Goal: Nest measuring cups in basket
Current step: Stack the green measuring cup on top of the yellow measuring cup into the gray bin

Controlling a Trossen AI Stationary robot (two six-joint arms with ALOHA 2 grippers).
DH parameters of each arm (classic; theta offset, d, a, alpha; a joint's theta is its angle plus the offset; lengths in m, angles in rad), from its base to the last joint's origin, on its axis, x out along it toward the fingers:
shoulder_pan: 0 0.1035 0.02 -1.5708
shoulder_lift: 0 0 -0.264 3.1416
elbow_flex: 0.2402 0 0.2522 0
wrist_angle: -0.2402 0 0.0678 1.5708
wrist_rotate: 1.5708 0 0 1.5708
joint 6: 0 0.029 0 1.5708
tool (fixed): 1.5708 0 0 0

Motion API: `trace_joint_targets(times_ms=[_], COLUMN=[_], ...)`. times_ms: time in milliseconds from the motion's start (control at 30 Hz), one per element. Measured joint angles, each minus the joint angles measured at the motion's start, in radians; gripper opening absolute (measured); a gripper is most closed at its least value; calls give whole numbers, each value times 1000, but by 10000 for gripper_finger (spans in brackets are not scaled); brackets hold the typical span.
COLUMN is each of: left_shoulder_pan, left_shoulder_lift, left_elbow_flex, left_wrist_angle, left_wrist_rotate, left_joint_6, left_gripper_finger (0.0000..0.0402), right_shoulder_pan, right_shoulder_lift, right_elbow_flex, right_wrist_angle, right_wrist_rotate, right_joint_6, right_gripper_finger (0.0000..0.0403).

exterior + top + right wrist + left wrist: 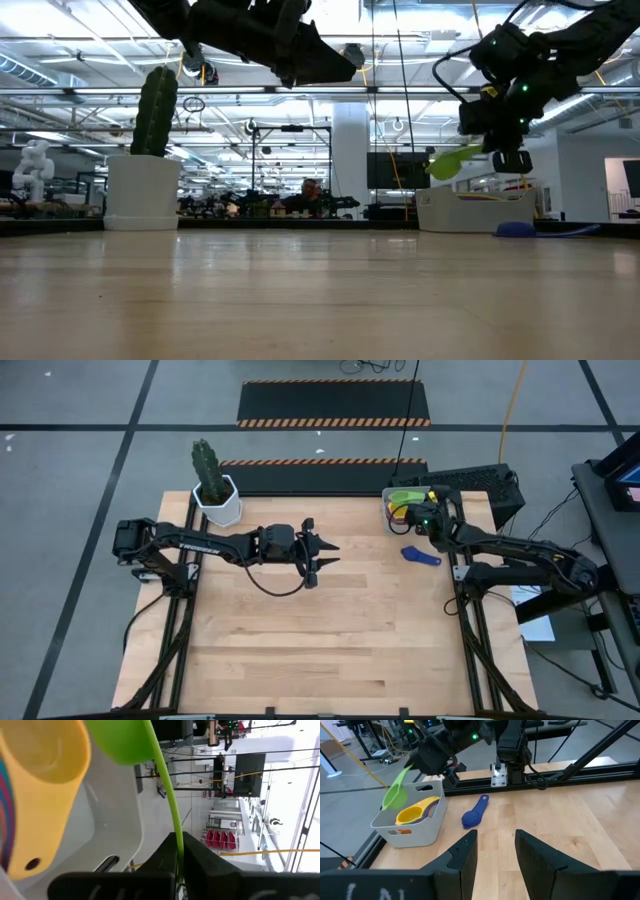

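R gripper (pixel 176 851) jaws pinch green cup (pixel 396 796) handle, above basket (pixel 422 827) w/ yellow cup (pixel 412 813) inside. Blue cup (pixel 474 814) lies on counter (pixel 330 640) nearby. L gripper (pixel 494 851) mid-counter, jaws spread.

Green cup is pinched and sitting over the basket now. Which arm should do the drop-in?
Right. The right gripper is shut on the green cup by its handle, directly above the basket holding the yellow cup. The left gripper hangs open mid-table, well away.
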Motion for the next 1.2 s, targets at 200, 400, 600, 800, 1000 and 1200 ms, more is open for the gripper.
trace_joint_targets(times_ms=[200,400,600,800,1000,1200], left_shoulder_pan=[0,0,-1,-4,-5,-4], left_shoulder_lift=[0,0,0,0,0,0], left_elbow_flex=[0,0,0,0,0,0], left_wrist_angle=[0,0,0,1,2,1], left_wrist_rotate=[0,0,0,0,0,-1], left_joint_6=[0,1,1,1,2,2], left_gripper_finger=[136,136,136,136,136,136], right_shoulder_pan=[-3,-15,-48,-50,-50,-50], right_shoulder_lift=[18,17,33,34,34,27], right_elbow_flex=[-26,-26,-42,-42,-42,-42], right_wrist_angle=[8,12,7,9,-18,-102], right_wrist_rotate=[-4,-42,-78,-81,-80,-74], right_joint_6=[3,25,31,38,47,140], right_gripper_finger=[1,5,18,47,100,167])
